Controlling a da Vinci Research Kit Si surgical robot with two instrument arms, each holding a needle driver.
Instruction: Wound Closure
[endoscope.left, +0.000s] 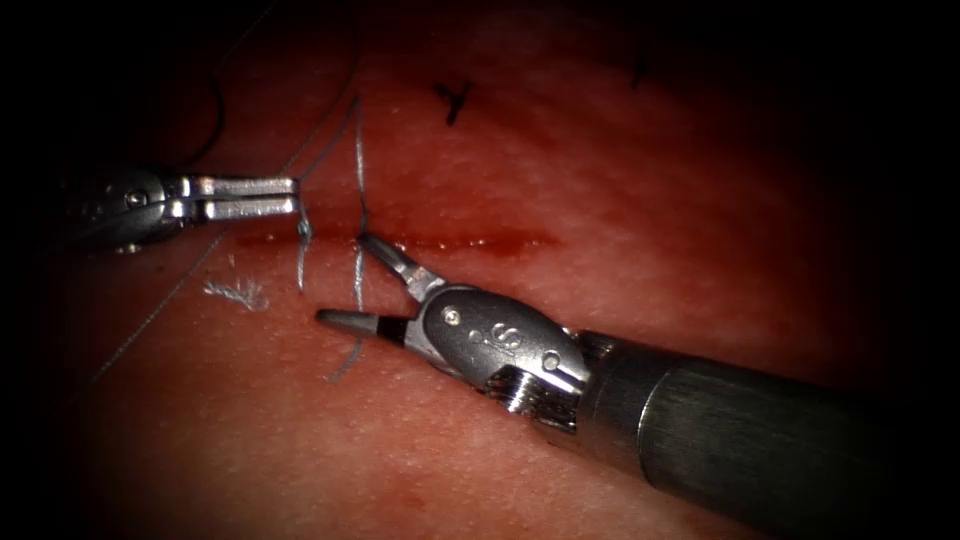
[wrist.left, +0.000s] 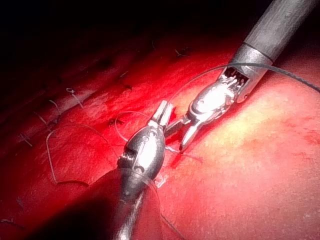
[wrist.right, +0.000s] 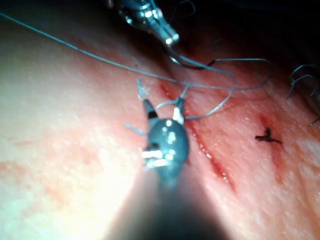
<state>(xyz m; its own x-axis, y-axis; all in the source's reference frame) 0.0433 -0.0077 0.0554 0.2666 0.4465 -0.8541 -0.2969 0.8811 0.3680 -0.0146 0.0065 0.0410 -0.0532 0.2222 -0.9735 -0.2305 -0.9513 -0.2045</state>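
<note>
Right tool (endoscope.left: 365, 283) sits closest, its shaft running in from the lower right, and its 2 jaws stand wide apart with a pale strand of thread (endoscope.left: 358, 200) passing down between them, gripping nothing as far as I can see. That placement reads to me like a tool set to take or cut the strand, since only this arm can cut, but that is a judgement. Left tool (endoscope.left: 296, 196) comes in from the left with its jaws pressed narrow, and the thread meets their tips, so I judge it holds the thread taut, likely to keep the strand lifted off the tissue (endoscope.left: 640, 240) and steady for the other tool. From the left tip a short strand drops to the left end of the cut (endoscope.left: 470, 242), where red fluid (endoscope.left: 500, 241) pools along the line. Right wrist view confirms the spread jaws straddling thread just beside the cut. A frayed cut end (endoscope.left: 238, 293) lies on the tissue just below the left tool's jaws, and a dark stitch (endoscope.left: 453, 100) sits beyond the cut. Needle: I can make out a dark curved one at the upper left, but I can't say whether it is in tissue.
</note>
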